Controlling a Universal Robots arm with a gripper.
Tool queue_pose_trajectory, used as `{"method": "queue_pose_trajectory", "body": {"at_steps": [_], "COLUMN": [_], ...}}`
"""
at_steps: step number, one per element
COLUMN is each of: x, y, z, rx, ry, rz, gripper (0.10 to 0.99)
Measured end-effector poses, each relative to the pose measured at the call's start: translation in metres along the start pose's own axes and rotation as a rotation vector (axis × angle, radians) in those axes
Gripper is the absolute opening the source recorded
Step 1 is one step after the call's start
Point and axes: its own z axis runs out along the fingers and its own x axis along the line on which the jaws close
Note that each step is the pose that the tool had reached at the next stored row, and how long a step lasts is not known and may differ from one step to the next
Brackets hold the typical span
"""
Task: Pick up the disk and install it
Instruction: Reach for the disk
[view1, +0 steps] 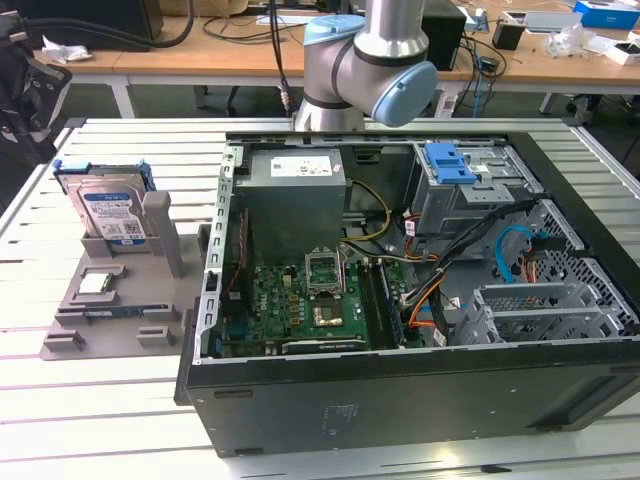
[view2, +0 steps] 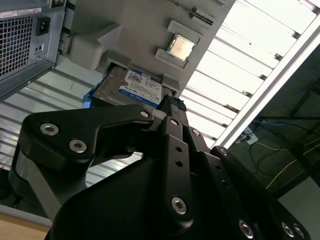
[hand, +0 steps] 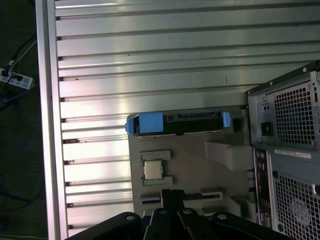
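My gripper (hand: 171, 192) hangs above the grey parts holder (hand: 195, 170), touching nothing and carrying nothing. Its jaws appear pressed together, though both wrist views catch them at a steep angle, so I log that with some reserve. On the holder directly beyond the gripper lies the small square processor chip (hand: 152, 169). Beyond that is the disk (hand: 175, 122), standing on edge in its slot at the holder's far end, with the blue carrier bracket around it and the label visible in the second wrist view. The disk is well apart from the gripper. In the exterior view the holder rests on the slatted metal table (view1: 120, 400), at the exterior view's left of the open computer case (view1: 400, 400). A blue latch plate (view1: 448, 162) sits inside the case.
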Motion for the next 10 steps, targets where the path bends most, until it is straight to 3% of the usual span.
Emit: {"method": "queue_pose_trajectory", "body": {"at_steps": [10], "x": [0.0166], "y": [-0.0012], "z": [-0.0003], "rx": [0.0], "ry": [0.0], "rz": [0.0], "gripper": [0.106]}}
